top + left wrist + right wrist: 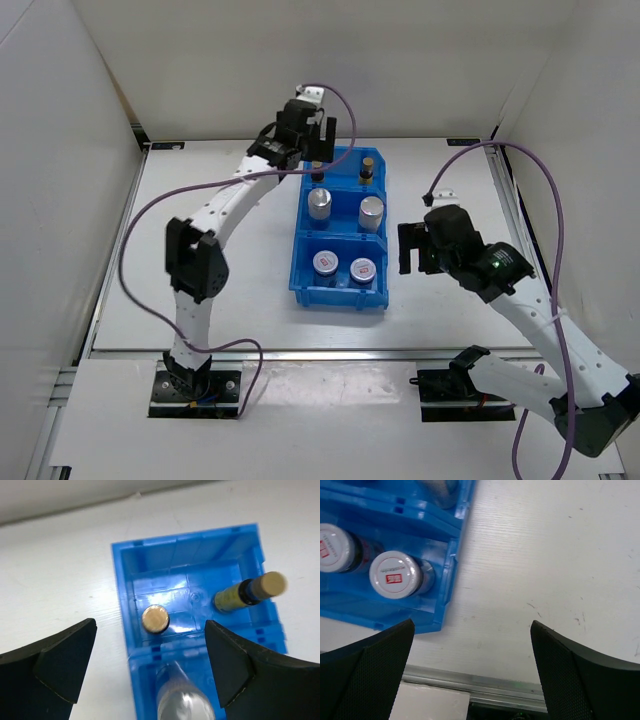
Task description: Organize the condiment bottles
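Sorting judged complete or nearly so: all six containers inside the bin (338,300), paired by kind, none seen loose outside it.

- Far compartment: two brown bottles (320,172), standing, apart from each other.
- Middle compartment: two cylinders (319,203), silver lids up.
- Near compartment: two jars (326,263), side by side, red-marked lids up.
- Left gripper (150,627): above the far compartment, jaws spread wide, holding nothing.
- Right gripper (472,625): over bare table just right of the bin's near corner, jaws spread wide, holding nothing.
- Left to do, at a guess: pulling both arms back, little else.
- Table (200,250): white, matt, faintly scuffed under the right gripper.
- Rail (300,352): metal, along the near edge.
- Walls (300,60): plain white, on three sides.
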`<state>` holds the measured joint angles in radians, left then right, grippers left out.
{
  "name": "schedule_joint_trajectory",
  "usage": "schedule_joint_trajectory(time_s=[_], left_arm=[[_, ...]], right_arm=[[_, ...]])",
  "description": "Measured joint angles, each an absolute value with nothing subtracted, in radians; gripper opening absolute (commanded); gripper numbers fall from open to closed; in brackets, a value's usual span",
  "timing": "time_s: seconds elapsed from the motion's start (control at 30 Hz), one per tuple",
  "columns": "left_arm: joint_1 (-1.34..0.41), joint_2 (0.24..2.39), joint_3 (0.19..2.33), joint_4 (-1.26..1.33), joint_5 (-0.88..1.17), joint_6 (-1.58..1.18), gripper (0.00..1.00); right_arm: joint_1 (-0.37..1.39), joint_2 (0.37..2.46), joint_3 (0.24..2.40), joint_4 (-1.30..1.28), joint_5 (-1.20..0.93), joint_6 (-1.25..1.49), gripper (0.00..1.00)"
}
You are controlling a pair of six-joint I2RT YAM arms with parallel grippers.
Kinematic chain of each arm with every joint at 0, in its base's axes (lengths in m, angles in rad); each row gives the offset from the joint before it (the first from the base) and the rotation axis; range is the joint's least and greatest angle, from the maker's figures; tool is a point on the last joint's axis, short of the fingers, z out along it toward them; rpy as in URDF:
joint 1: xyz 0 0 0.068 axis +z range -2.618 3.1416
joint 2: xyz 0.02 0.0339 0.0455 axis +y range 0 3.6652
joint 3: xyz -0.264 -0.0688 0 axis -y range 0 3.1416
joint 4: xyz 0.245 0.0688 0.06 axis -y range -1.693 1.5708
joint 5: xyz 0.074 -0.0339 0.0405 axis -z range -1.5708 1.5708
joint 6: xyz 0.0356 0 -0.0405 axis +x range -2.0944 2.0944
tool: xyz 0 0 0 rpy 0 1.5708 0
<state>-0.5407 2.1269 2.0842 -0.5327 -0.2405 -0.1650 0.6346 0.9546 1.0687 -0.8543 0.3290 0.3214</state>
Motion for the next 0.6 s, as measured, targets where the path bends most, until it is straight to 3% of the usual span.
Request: schedule_joint_trajectory(time_s=[0.13, 0.37, 0.6], left_arm=[[-0.541, 1.841, 1.901, -0.534, -0.269, -0.165, 1.0], [-0.541, 1.148, 1.303, -0.43, -0.364, -0.158, 1.0], [-0.57, 0.877, 0.79, -0.329, -0.532, -0.067, 1.0]], right_arm=[[0.635, 0.998, 1.088, -0.899, 0.414, 0.377, 1.0], [0.635, 1.023, 1.118, -0.944, 0.516, 0.416, 1.0], [0.634, 0.915, 1.118, -0.94, 0.633, 0.411, 1.0]])
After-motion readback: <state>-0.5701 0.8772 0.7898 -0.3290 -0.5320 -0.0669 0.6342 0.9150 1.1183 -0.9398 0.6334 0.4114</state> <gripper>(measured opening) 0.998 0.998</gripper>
